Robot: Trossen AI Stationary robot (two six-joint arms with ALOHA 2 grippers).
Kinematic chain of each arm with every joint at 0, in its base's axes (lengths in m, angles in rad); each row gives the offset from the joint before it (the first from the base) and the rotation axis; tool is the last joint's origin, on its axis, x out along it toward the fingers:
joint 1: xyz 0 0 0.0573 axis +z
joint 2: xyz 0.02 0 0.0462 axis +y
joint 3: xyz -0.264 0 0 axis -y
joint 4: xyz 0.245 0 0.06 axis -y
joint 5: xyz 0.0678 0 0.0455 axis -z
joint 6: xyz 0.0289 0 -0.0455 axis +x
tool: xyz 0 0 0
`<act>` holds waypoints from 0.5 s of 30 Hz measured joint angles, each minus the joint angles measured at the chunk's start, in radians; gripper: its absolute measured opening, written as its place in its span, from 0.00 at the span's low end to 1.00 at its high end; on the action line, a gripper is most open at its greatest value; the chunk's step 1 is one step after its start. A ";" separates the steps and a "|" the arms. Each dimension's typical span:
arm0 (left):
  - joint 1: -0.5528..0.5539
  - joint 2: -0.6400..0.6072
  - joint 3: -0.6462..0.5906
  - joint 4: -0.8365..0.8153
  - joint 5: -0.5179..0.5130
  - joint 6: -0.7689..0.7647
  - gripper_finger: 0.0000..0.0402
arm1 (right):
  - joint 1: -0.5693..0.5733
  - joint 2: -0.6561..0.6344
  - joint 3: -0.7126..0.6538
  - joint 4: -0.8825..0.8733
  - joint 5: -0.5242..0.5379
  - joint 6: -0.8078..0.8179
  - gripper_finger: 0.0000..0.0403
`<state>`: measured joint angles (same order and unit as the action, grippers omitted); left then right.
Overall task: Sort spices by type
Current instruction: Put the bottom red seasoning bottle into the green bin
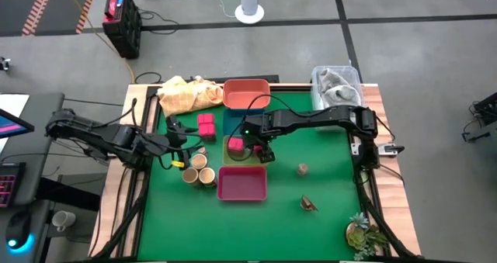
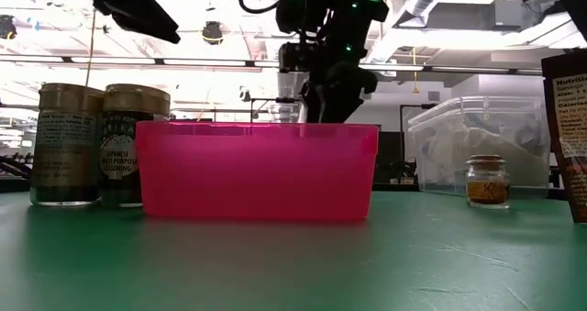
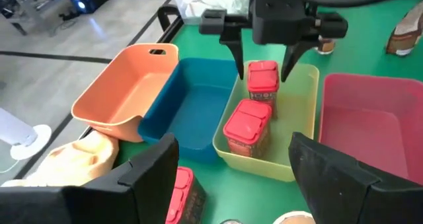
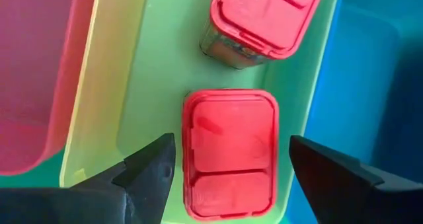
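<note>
Around the middle of the table sit a dark brown piece and, slightly farther back, a grey-brown knob, both right of the magenta tray. Three tubs cluster left of that tray. Behind it, the yellow-green tray holds two pink blocks; the right end effector stands over the right-hand one, fingers apart on either side, not touching. The left end effector hovers by the tubs, fingers apart, empty. Two more blocks lie left of the blue tray. The orange tray sits at the back edge.
</note>
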<state>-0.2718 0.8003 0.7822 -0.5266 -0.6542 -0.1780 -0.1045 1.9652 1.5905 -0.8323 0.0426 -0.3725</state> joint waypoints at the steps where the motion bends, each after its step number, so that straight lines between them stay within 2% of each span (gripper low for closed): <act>1: 0.000 0.004 0.000 0.000 0.000 0.000 0.68 | 0.003 0.000 0.012 -0.014 0.003 0.002 0.80; 8: 0.000 0.013 0.000 0.002 0.004 0.001 0.68 | 0.093 -0.001 0.109 -0.033 0.006 0.027 0.80; 13: -0.003 0.013 0.000 -0.007 0.024 -0.020 0.68 | 0.150 -0.001 0.078 0.084 0.014 0.064 0.80; 15: -0.013 0.013 0.000 -0.025 0.032 -0.043 0.68 | 0.160 -0.006 0.052 0.102 0.058 0.082 0.79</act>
<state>-0.2851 0.8136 0.7822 -0.5511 -0.6223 -0.2209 0.0557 1.9594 1.6420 -0.7307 0.1004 -0.2909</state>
